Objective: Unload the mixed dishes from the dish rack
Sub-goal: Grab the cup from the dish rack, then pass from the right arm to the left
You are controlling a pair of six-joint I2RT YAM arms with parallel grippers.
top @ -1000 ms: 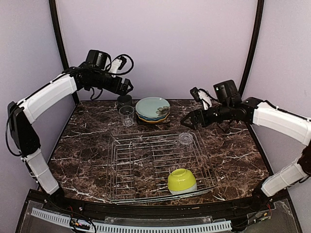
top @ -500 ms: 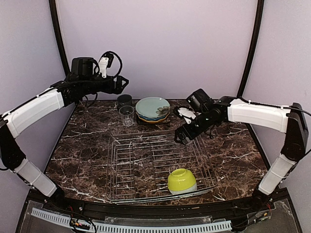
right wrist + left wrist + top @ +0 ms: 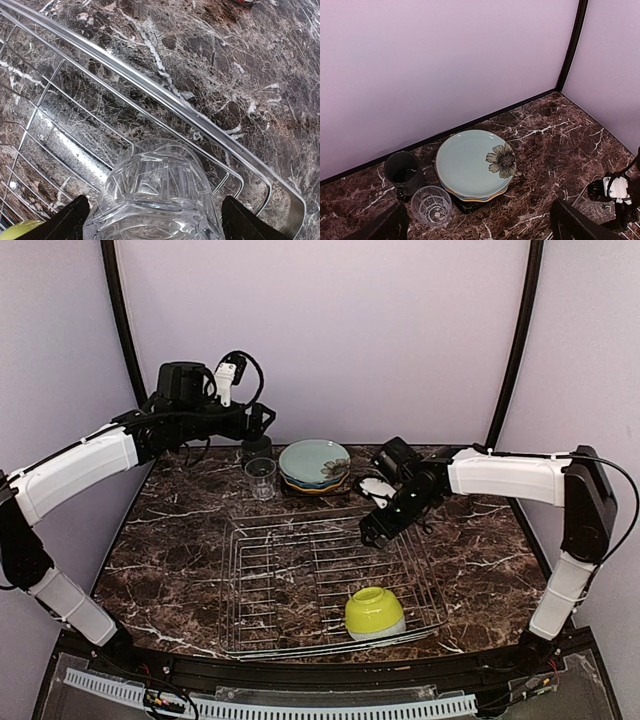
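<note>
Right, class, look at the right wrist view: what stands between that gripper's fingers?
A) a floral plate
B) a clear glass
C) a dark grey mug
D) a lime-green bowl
B: the clear glass fills the gap between the fingers of the right gripper, just inside a corner of the dish rack.

From above, the right gripper (image 3: 370,530) covers the clear glass (image 3: 155,195) at the far right corner of the dish rack (image 3: 300,590). In the right wrist view the bottom edge cuts that glass off. Only dark corners of the fingers (image 3: 70,225) show on either side of it, so contact cannot be judged. The lime-green bowl (image 3: 15,231) is a mere sliver there. The left gripper (image 3: 262,420) shows its fingers (image 3: 382,226) as clipped stubs. Under the pale teal plate (image 3: 475,162), the lower plates (image 3: 487,196) show rims only, their patterns hidden. The dark grey mug (image 3: 255,446) is partly covered from above.
</note>
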